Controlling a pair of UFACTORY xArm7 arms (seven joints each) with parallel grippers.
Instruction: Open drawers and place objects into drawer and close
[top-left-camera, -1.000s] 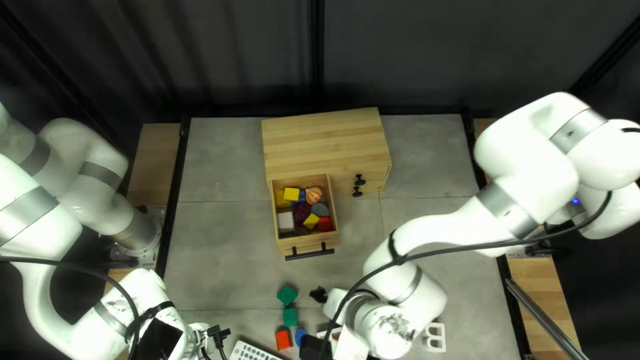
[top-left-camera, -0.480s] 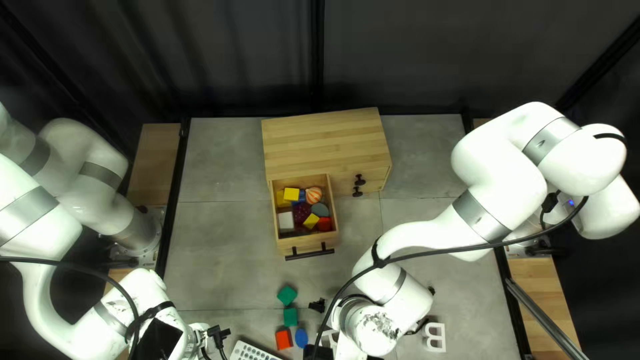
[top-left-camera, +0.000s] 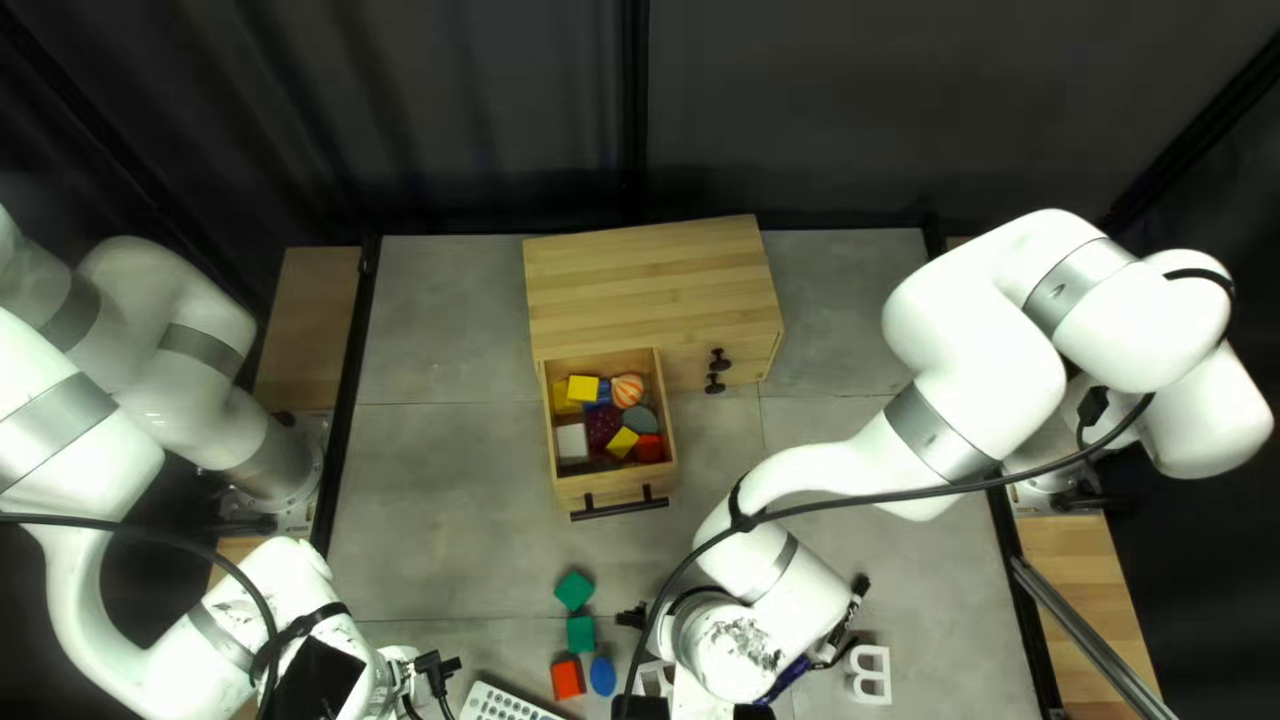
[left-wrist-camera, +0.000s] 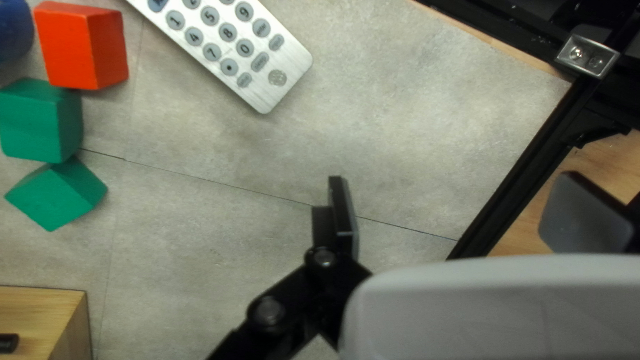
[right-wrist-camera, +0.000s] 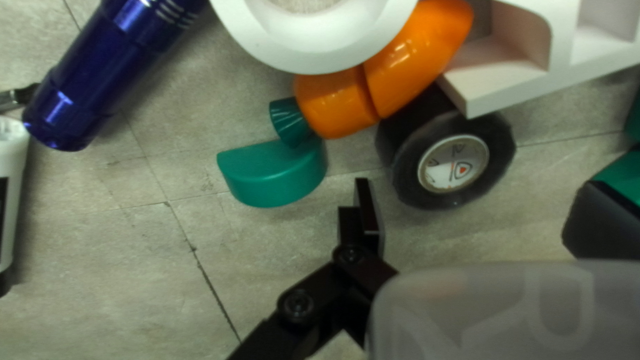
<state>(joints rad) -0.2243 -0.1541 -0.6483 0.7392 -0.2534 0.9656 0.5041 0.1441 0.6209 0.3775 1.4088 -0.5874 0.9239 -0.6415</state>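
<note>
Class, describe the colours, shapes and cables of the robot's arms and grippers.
The left arm and right arm are white and rounded, with grey bands and black outside cables. The left gripper and right gripper each have flat, dark fingers on black links.

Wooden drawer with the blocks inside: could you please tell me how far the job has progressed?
Done: the drawer is pulled out, with blocks and a striped ball in it. In hand: nothing; the left hand and right hand are open. Left: closing the drawer. Two green blocks and a remote lie outside; whether they belong inside, I cannot tell.
</note>
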